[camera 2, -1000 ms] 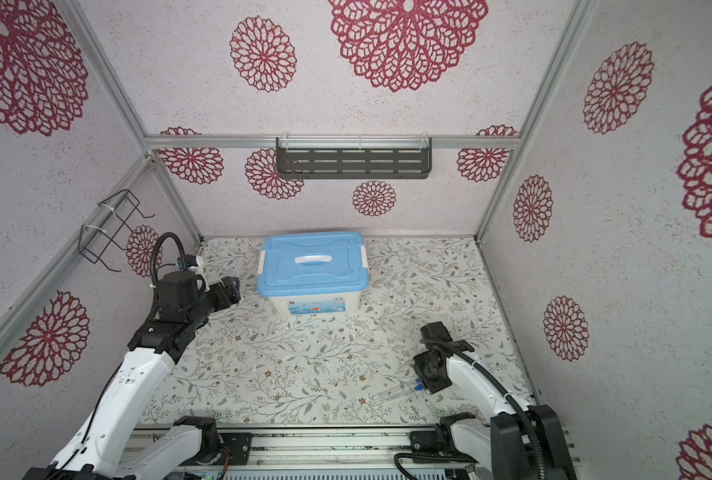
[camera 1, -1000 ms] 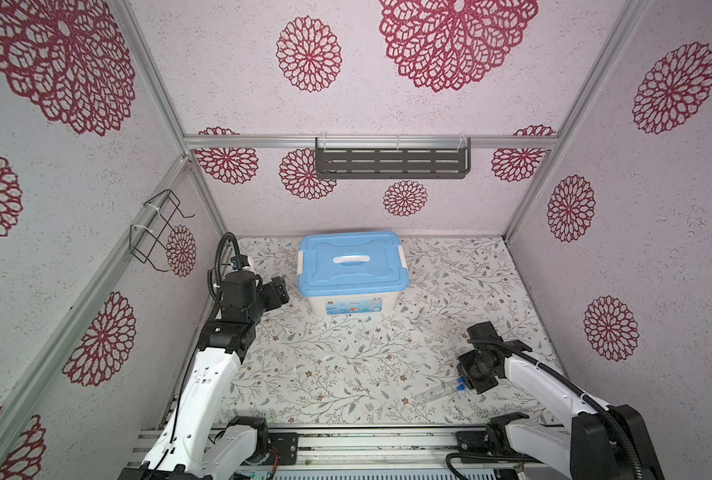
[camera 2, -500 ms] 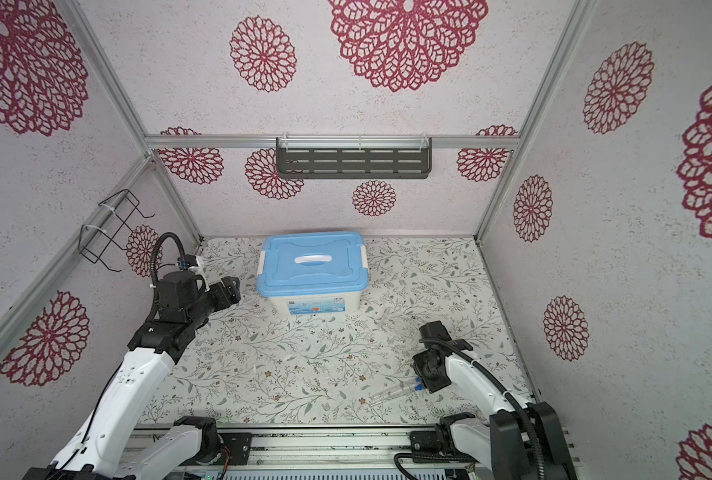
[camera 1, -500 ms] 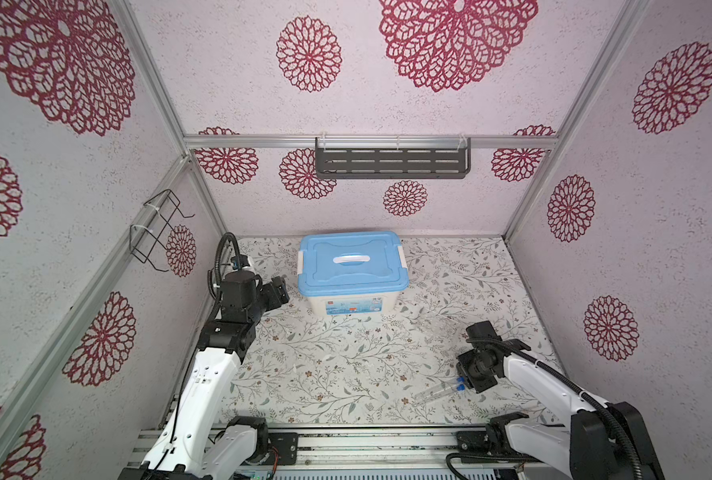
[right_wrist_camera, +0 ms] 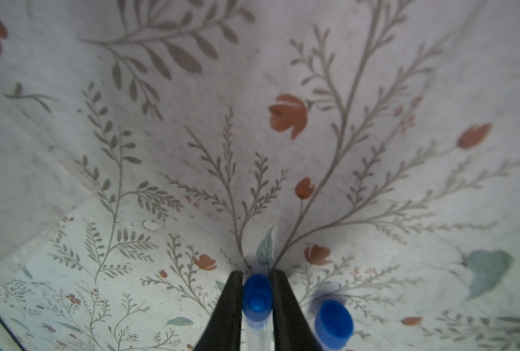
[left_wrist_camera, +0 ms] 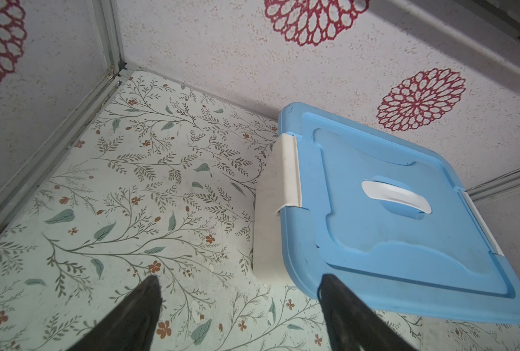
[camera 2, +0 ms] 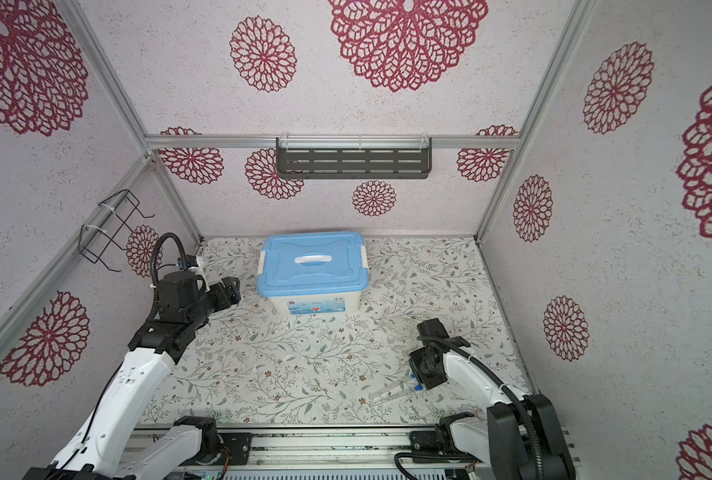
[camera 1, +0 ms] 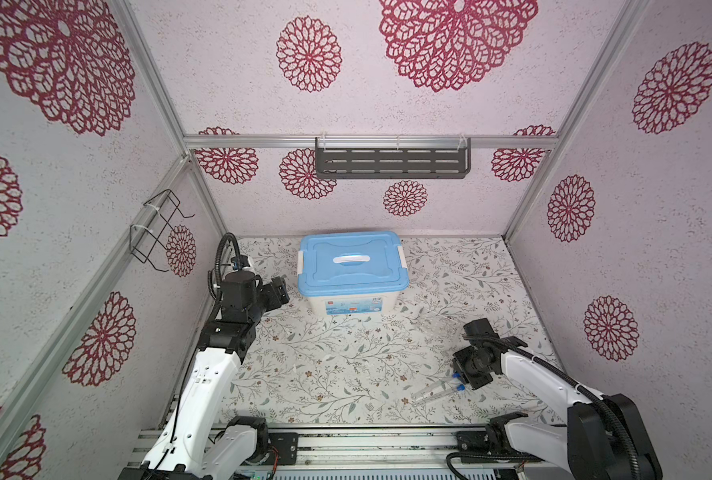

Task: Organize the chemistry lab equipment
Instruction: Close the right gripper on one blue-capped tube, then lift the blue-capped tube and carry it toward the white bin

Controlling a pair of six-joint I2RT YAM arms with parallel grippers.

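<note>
Two clear blue-capped tubes (camera 1: 434,390) (camera 2: 391,390) lie side by side on the floral mat at the front right, caps towards my right arm. My right gripper (camera 1: 464,376) (camera 2: 422,376) is low over those caps. In the right wrist view the right gripper (right_wrist_camera: 257,273) is shut on one tube's blue cap (right_wrist_camera: 256,296), a finger pressed against each side. The second tube's cap (right_wrist_camera: 333,323) lies free just beside it. My left gripper (camera 1: 281,286) (left_wrist_camera: 240,282) hovers open and empty beside the bin's left end.
A white bin with a blue lid (camera 1: 352,266) (left_wrist_camera: 389,212) stands shut at the back centre. Something faint and transparent (camera 1: 433,318) rests on the mat behind my right arm. A dark shelf (camera 1: 391,158) hangs on the back wall and a wire basket (camera 1: 158,230) on the left wall.
My right gripper's fingers have drawn in onto the tube's cap. Both arms have hardly moved, and the left gripper stays open.
</note>
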